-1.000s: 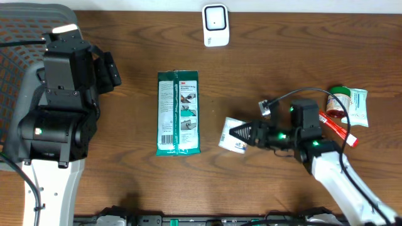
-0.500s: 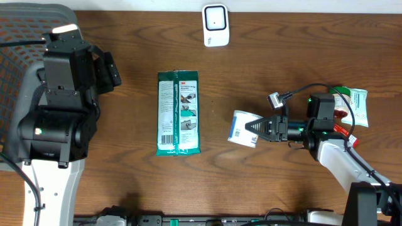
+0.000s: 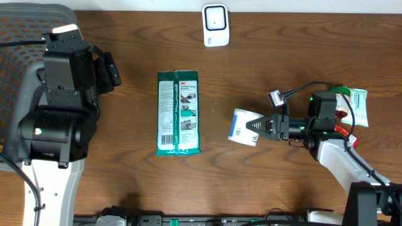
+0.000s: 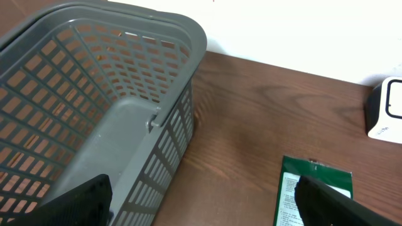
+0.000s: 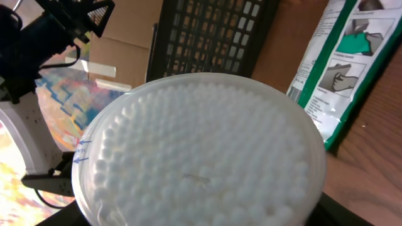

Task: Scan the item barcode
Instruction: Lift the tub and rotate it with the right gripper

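the right gripper (image 3: pixel 252 127) sits farther right and slightly higher on the counter (image 3: pixel 125 185) than a second ago, and it now lies level instead of slanting. the cotton swab tub (image 3: pixel 241 125) in its jaws moves with it, now blue-printed side up.

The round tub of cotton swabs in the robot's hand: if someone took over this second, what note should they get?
Right hand: closed on the tub of cotton swabs, which is held on its side, mid-table.
Left hand: open, holding nothing, by the grey basket.
Scanner: at the table's far edge, well away from the tub.
Green packet: lies flat on the table.
Done: tub picked up.
Left: carry it to the scanner and turn its barcode label toward it.
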Robot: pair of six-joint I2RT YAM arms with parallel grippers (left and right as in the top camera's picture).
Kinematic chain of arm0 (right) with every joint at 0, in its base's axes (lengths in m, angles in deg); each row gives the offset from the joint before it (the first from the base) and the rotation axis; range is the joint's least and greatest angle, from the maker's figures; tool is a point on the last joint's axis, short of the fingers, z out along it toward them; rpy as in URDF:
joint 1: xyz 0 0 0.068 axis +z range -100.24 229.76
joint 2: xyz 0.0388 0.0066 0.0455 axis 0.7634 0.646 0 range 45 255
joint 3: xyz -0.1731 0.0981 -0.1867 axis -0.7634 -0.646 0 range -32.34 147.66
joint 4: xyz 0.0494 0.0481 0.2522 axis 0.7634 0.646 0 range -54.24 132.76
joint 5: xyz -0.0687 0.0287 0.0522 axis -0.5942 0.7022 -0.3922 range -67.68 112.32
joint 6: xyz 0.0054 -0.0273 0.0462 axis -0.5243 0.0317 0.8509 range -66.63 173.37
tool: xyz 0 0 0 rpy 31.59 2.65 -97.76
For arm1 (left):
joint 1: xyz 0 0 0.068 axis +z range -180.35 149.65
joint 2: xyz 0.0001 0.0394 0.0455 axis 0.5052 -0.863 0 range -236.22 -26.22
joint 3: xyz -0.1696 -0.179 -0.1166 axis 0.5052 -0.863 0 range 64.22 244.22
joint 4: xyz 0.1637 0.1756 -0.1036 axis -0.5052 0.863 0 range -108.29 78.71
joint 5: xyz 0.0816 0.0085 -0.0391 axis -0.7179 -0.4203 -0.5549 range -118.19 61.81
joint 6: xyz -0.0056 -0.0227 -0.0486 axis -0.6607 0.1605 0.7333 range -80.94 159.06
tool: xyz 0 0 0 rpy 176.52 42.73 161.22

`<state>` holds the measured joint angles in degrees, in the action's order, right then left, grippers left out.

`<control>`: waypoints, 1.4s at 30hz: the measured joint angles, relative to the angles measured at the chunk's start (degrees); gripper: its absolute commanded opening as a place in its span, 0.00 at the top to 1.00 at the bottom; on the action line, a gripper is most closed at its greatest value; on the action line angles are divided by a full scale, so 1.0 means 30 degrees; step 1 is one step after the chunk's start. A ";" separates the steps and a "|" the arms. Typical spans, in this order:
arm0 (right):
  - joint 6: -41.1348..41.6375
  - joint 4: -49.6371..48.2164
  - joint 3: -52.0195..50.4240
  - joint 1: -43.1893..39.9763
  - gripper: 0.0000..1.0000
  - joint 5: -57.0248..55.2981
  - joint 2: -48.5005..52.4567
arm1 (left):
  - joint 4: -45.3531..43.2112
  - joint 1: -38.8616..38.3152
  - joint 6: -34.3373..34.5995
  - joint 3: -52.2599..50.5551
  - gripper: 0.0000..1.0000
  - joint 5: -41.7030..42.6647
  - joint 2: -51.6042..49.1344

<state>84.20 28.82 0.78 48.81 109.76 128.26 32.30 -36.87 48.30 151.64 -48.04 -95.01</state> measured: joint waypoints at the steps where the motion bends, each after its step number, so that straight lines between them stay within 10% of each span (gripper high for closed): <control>1: 0.0015 -0.0372 0.0000 0.0066 0.99 0.0015 0.0000 | 0.0000 0.0000 0.0000 0.0000 0.08 0.0000 0.0000; 20: 0.7563 -1.3748 0.0066 0.3854 0.99 0.0430 0.0036 | 0.0000 0.0000 0.0000 0.0000 0.08 0.0000 0.0000; 42: 0.7752 -1.4331 0.0066 0.3432 0.99 -0.0044 0.0036 | 0.0000 0.0000 0.0000 0.0000 0.08 0.0000 0.0000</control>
<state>107.45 -14.17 0.98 59.11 109.63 128.37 32.30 -36.87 48.30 151.64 -48.04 -95.01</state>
